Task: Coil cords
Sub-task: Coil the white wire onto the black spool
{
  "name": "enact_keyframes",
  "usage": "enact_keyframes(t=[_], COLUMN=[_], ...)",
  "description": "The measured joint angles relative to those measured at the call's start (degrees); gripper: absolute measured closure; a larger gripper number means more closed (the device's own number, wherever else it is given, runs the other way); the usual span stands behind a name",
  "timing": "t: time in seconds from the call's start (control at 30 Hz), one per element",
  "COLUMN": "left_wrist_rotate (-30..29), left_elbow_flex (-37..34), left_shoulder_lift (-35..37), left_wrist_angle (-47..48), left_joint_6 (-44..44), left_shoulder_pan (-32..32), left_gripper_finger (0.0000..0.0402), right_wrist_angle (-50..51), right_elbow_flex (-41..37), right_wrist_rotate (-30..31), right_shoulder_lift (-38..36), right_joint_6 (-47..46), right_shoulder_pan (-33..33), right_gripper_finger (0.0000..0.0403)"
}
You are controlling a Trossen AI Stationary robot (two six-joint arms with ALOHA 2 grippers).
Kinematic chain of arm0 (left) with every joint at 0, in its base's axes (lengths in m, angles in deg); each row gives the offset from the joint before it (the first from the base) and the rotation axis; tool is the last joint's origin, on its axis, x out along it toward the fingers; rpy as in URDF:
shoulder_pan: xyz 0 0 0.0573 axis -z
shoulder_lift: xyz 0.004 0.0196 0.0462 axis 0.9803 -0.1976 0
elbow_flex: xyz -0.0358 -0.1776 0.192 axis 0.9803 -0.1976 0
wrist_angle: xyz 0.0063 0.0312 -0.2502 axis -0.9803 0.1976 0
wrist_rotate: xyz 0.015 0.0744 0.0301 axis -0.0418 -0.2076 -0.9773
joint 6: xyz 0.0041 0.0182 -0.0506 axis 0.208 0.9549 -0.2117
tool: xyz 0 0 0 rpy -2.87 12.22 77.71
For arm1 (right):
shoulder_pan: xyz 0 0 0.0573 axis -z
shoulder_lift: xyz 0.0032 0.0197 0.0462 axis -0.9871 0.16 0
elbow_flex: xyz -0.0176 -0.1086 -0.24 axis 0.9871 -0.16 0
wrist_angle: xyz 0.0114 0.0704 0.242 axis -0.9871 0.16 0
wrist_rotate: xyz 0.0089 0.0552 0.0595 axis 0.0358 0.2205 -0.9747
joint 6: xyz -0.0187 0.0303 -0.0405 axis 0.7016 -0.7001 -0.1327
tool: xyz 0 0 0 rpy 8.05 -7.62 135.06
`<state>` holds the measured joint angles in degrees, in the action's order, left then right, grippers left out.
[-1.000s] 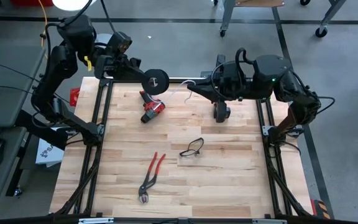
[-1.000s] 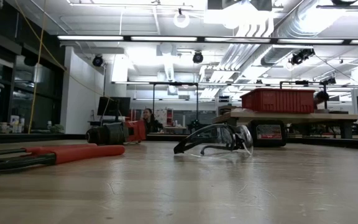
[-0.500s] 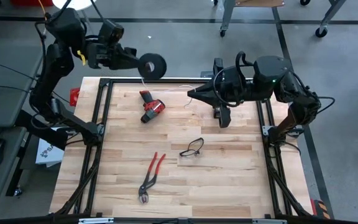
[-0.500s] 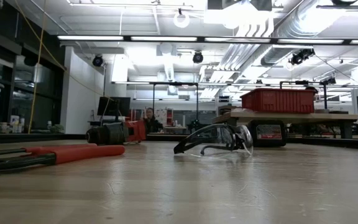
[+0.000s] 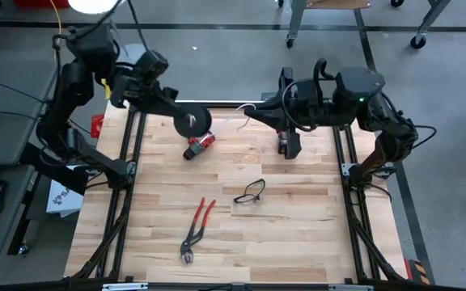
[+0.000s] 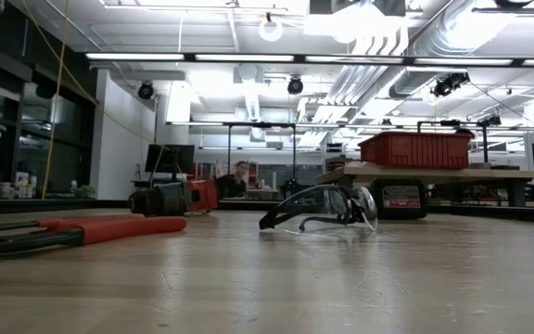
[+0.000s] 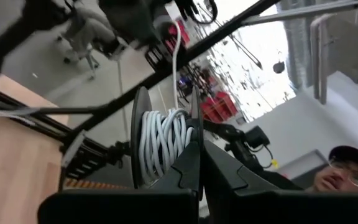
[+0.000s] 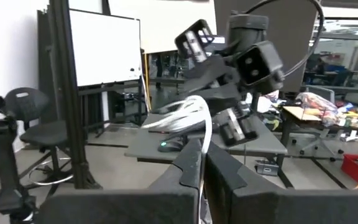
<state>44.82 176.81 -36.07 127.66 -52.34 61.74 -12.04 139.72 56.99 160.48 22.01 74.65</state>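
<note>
**Spool aloft, cord stretched between our grippers**

Our left gripper [image 5: 183, 118] is pinching the black spool [image 5: 191, 122] above the table's [image 5: 298, 242] far edge. At three o'clock, our right gripper [image 5: 249, 118] is pinching the white cord [image 5: 235, 107], elbow bent back rightward.

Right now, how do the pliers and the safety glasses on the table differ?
The pliers have red handles and dark jaws; the safety glasses are clear with a thin dark frame. The pliers lie long and narrow, nearer the table's front edge; the glasses are smaller and sit nearer its middle. Both lie loose on the wood, untouched by either gripper.
</note>
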Motion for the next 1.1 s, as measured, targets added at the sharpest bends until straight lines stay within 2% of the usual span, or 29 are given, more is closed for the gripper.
enact_keyframes(t=[0.27, 0.6, 0.9, 1.1], left_wrist_rotate=[1.2, 7.8, 7.8, 3.9], left_elbow_flex=[0.0, 0.0, 0.0, 0.0], left_shoulder_lift=[-4.9, -11.9, -14.4, -15.3], left_wrist_angle=[-6.7, -31.0, -45.3, -51.7], left_joint_6=[-2.4, -14.0, -20.2, -20.7], left_shoulder_pan=[5.7, 8.4, 8.8, 10.1], left_gripper_finger=[0.0401, 0.0401, 0.0401, 0.0401], right_wrist_angle=[-3.8, -7.1, -10.6, -15.2], right_elbow_flex=[0.0, -0.1, -0.1, 0.0], right_wrist_rotate=[-1.1, -5.9, -6.1, -7.1], right_shoulder_lift=[1.1, 4.9, 5.2, 5.4], right_joint_6=[-0.2, -1.1, -2.2, -4.7], right_shoulder_pan=[1.7, 1.7, 1.7, 1.7], right_gripper_finger=[0.0403, 0.0403, 0.0403, 0.0403])
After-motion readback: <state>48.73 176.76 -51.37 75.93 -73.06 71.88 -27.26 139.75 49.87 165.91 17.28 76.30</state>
